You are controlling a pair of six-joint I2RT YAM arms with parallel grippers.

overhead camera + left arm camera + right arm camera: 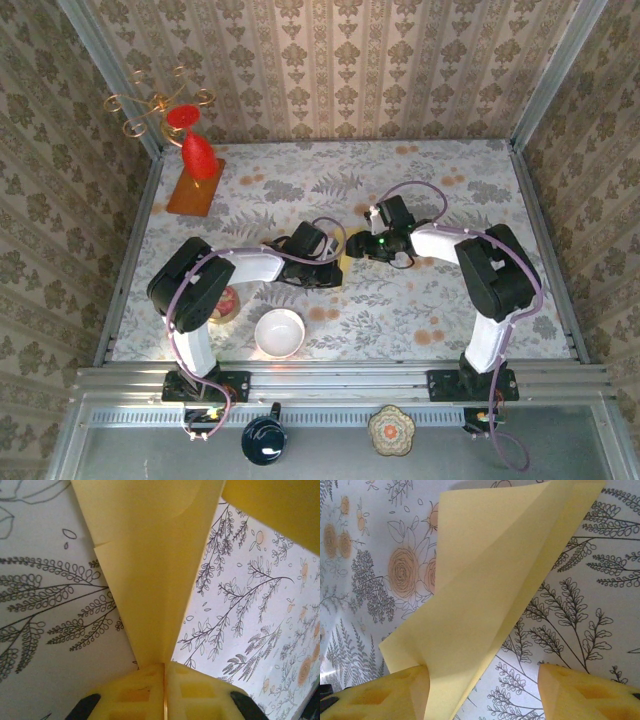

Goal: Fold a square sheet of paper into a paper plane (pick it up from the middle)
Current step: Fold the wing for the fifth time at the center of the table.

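You had the floral desk (pixel 450 300) under both arms. The half-folded sheet of paper (pixel 150 580) fanned out ahead of your left claw (pixel 164 672), which was pinched shut on its creased end. Your right claw (pixel 482 680) stood open, with paper brushing one finger. Closing it off the crease would likely have skewed or torn the fold.
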